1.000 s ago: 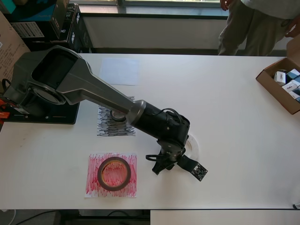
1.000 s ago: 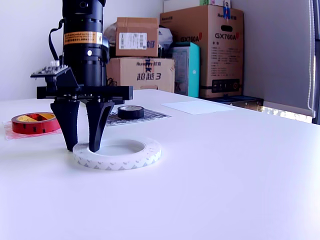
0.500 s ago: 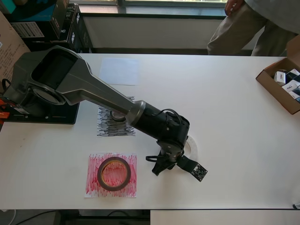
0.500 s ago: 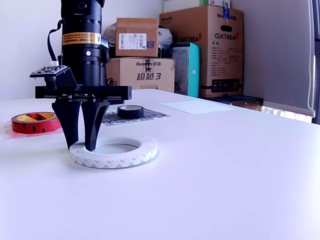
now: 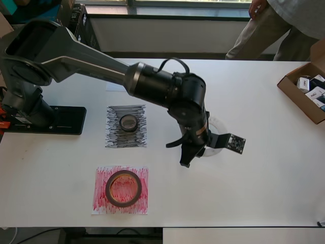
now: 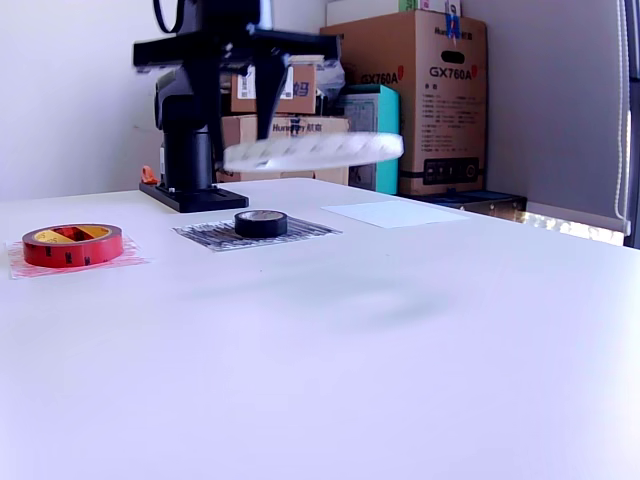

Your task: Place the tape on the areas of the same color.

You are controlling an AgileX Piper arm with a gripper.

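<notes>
White table — red sheet, black sheet, white sheet, cardboard box.

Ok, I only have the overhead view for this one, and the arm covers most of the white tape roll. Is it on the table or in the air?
Observer: In the air. The exterior view shows the white tape roll held roughly level, well above the table, with the end effector shut on its rim.
Operator: And the white sheet? The arm hides nearly all of it from above.
Observer: In the exterior view the white paper sheet lies flat with nothing on it, further back on the table and to the exterior view's right of the black tape roll.
</notes>
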